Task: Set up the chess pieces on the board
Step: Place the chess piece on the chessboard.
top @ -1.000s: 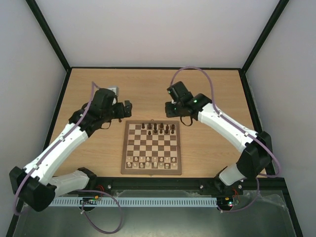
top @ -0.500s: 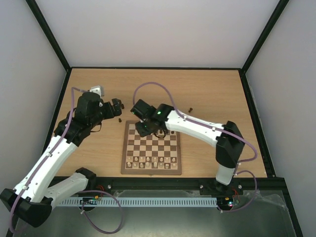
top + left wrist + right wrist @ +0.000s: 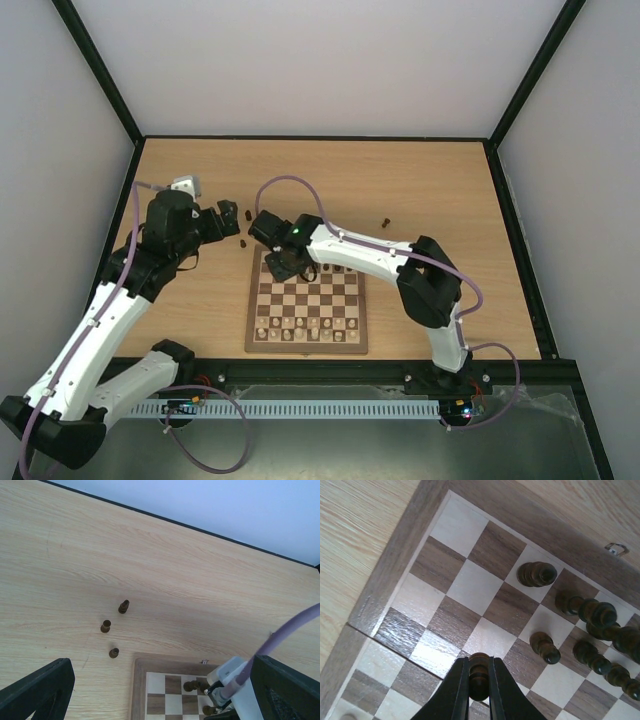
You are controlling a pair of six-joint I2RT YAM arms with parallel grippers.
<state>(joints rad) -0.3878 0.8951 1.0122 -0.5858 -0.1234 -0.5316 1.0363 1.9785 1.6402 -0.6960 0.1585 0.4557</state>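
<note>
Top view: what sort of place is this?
Likely a robot test booth: a wooden table boxed in by plain white walls, a left arm and right arm bolted at its near edge, a chessboard before them.

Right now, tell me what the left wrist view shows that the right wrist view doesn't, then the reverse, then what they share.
Only the left wrist view: three loose dark pieces on the table beside the board corner, the right arm's white wrist and purple cable, and the left jaws wide open. Only the right wrist view: the right jaws shut on a held dark piece over the squares. Both: the board's corner and standing dark pieces near it.
</note>
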